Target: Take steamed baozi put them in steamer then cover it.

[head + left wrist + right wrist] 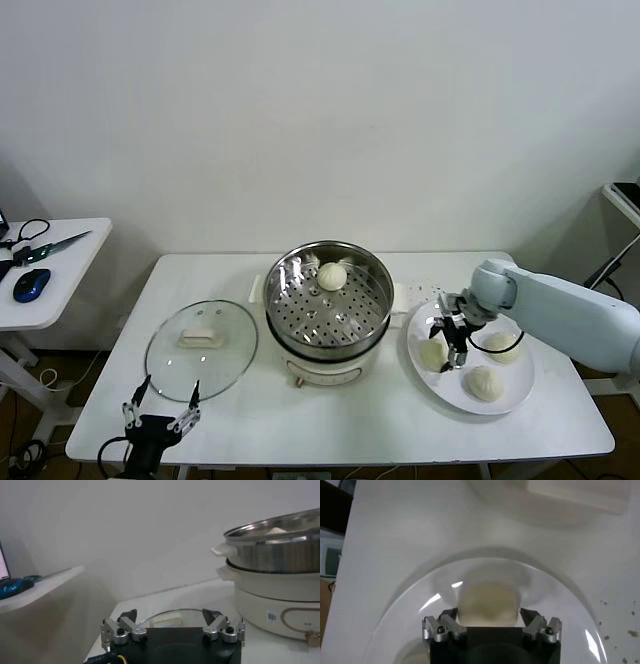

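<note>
The steamer (328, 318) stands uncovered at mid-table with one steamed baozi (332, 276) on its perforated tray. To its right, a white plate (452, 388) holds three more baozi. My right gripper (447, 345) is down on the one nearest the steamer (431, 354). In the right wrist view its open fingertips (449, 615) straddle that bun (487, 600), which rests on the plate (560, 595). The cover (201, 350) lies flat left of the steamer. My left gripper (160, 402) hovers open at the table's front edge, just before the cover (172, 616).
A side table (50, 275) at the far left carries a blue mouse (31, 284) and scissors. The steamer's base (272, 597) looms to one side in the left wrist view. A dark stand sits at the far right edge.
</note>
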